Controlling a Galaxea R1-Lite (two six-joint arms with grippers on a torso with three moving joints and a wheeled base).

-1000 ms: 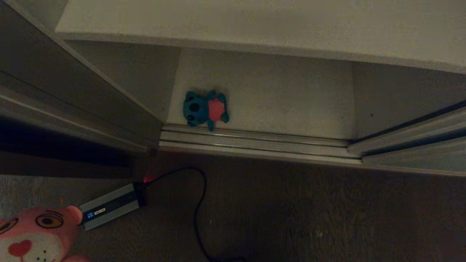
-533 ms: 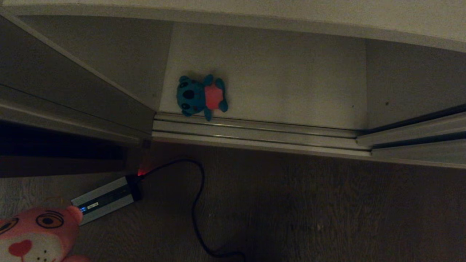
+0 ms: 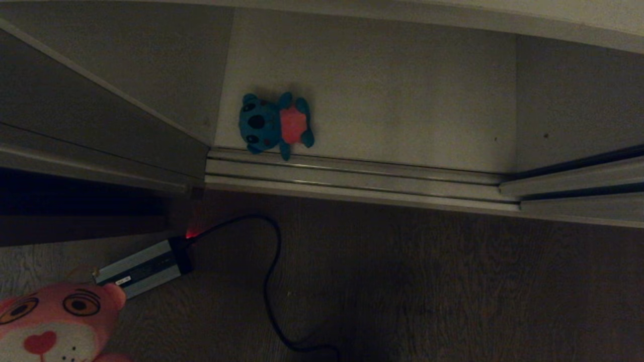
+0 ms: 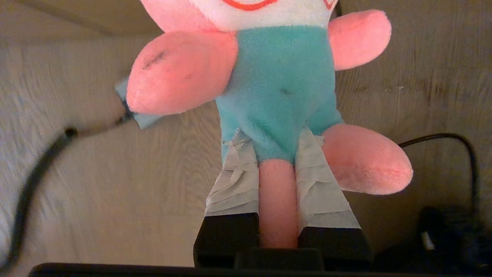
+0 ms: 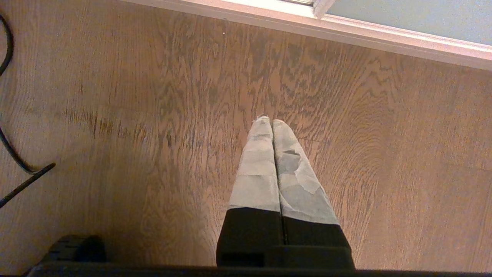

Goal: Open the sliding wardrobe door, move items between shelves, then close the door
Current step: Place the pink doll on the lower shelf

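Left wrist view: left pincer clamps pink plush toy over floor.

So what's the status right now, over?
Left gripper shut on pink plush toy. Right gripper shut, empty. Teal plush toy on bottom shelf. Cable on floor.

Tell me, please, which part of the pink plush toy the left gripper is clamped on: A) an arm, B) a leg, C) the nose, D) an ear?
B: in the left wrist view the left gripper has its taped fingers closed on either side of one leg of the pink plush toy, below its teal shirt.
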